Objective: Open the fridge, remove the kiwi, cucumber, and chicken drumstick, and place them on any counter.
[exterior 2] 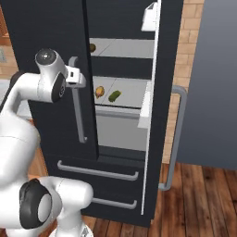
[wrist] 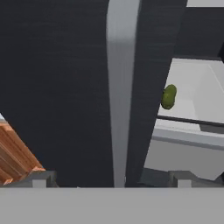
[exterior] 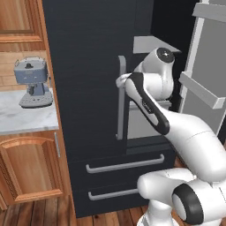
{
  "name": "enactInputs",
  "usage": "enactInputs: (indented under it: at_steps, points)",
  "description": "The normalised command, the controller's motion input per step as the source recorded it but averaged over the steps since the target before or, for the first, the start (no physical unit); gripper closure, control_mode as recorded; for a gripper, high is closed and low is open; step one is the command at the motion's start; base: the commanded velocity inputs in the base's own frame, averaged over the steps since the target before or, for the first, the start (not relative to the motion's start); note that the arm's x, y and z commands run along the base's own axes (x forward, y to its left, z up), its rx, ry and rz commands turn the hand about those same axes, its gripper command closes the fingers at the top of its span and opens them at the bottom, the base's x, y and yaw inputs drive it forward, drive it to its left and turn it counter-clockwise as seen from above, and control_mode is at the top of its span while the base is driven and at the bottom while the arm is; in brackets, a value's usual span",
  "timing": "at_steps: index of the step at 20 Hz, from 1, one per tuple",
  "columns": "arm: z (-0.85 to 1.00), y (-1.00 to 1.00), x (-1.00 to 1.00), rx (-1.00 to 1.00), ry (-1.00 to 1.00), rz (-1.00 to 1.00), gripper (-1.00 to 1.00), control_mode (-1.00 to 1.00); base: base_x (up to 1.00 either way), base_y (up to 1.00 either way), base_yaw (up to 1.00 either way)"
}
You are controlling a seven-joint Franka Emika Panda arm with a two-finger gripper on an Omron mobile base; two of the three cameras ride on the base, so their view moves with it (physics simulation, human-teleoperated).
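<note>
End effector (wrist: 111, 179) spread astride the left door handle (wrist: 119, 87) of the fridge (exterior: 84, 88); advise closing squarely on the bar, pulling outward steadily to avoid slippage.

Glossy white rounded arm (exterior: 176, 128) segments with dark joint bands and caps.

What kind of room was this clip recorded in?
A simulated home kitchen, most likely: a tall black double-door fridge with one door open, a white marble counter over brown wooden cabinets, and a grey coffee machine.
</note>
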Motion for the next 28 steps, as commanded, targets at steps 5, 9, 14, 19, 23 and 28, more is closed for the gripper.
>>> enactInputs:
  at_steps: [5,9,14,19,23,28]
  points:
    - [-0.22,0.00,0.61,-0.02,0.00,0.00,-1.00,-1.00,0.00,0.00,0.00]
    - [-0.28,0.12,0.46,-0.02,0.00,0.00,-1.00,-1.00,0.00,0.00,0.00]
    - [-0.29,0.22,0.44,0.00,-0.01,-0.04,-1.00,-1.00,0.00,0.00,0.00]
    - [-0.19,0.06,0.43,0.00,-0.05,-0.09,-1.00,-1.00,0.00,0.00,0.00]
    - [-0.17,0.00,0.40,0.00,-0.02,-0.11,-1.00,-1.00,0.00,0.00,0.00]
    - [-0.12,0.00,0.43,0.00,-0.01,-0.08,-1.00,-1.00,0.00,0.00,0.00]
